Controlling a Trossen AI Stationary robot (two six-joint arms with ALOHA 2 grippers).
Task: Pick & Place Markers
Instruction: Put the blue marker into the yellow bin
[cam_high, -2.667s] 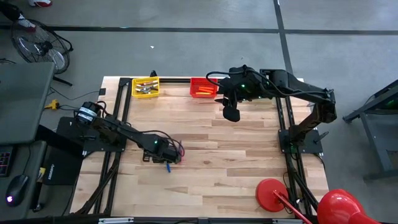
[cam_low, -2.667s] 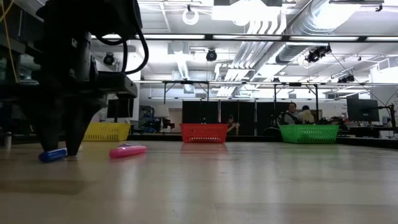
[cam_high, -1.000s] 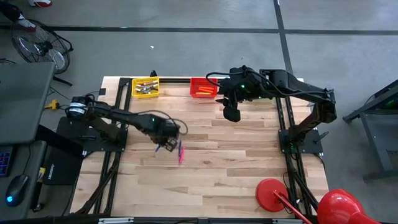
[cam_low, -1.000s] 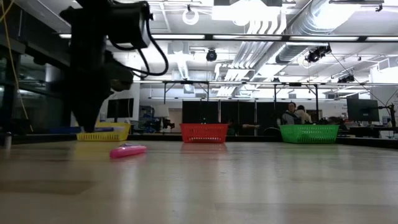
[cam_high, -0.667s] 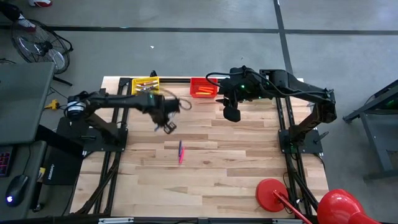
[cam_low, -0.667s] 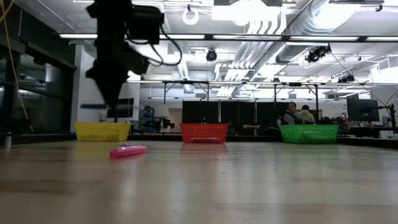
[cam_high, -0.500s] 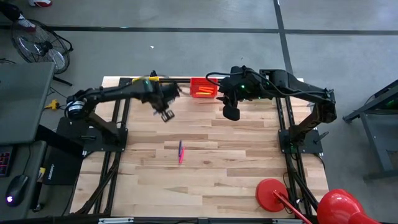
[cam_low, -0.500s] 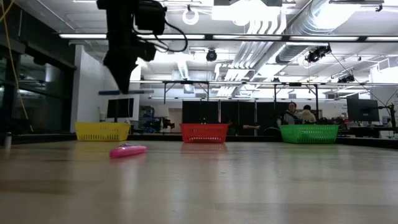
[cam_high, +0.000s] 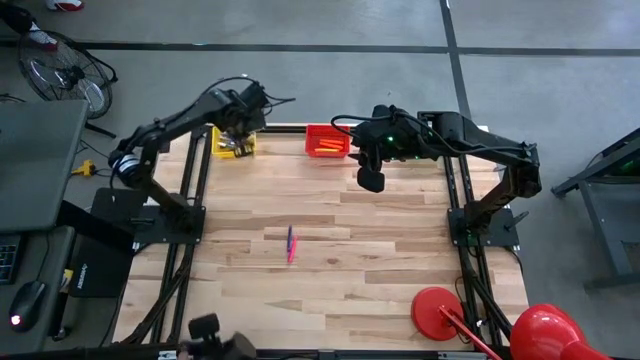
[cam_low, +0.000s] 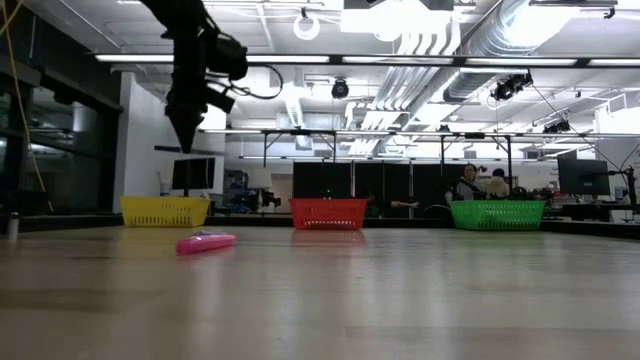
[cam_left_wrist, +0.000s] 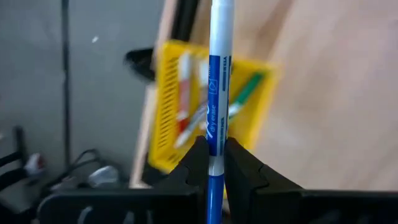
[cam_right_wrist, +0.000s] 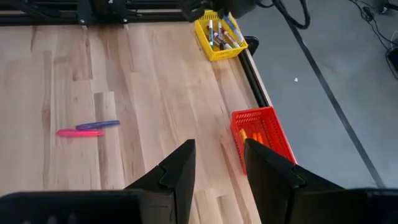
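Yellow basket (cam_high: 233, 143): at the upper left of the table in the high view, at the back edge; several markers lie inside, among them a red one, a green one and pale ones in the left wrist view (cam_left_wrist: 205, 99).
Red basket (cam_high: 326, 141): at the back edge near the middle of the high view; orange markers lie in it, seen also in the right wrist view (cam_right_wrist: 260, 134).
Green basket (cam_low: 497, 214): right of centre in the low view, at the far edge of the table; its contents cannot be made out.
Blue marker (cam_left_wrist: 214, 93): a thin white-and-blue stick with blue print on its barrel, standing up the middle of the left wrist view, in front of the yellow basket.
Left gripper (cam_high: 243, 112): raised above the yellow basket in the upper left of the high view; its fingers (cam_left_wrist: 194, 162) are clenched on the blue marker's lower part.
Pink marker (cam_high: 291, 250): lies on the wooden table (cam_high: 380, 260), a little left of centre in the high view; in the low view it shows lower left (cam_low: 206, 242).
Purple marker (cam_high: 290, 237): lies just beside the pink marker, nearly parallel with it.
Right gripper (cam_high: 371, 181): hangs over the table just right of the red basket; its fingers (cam_right_wrist: 177, 171) stand apart, grasping nothing.
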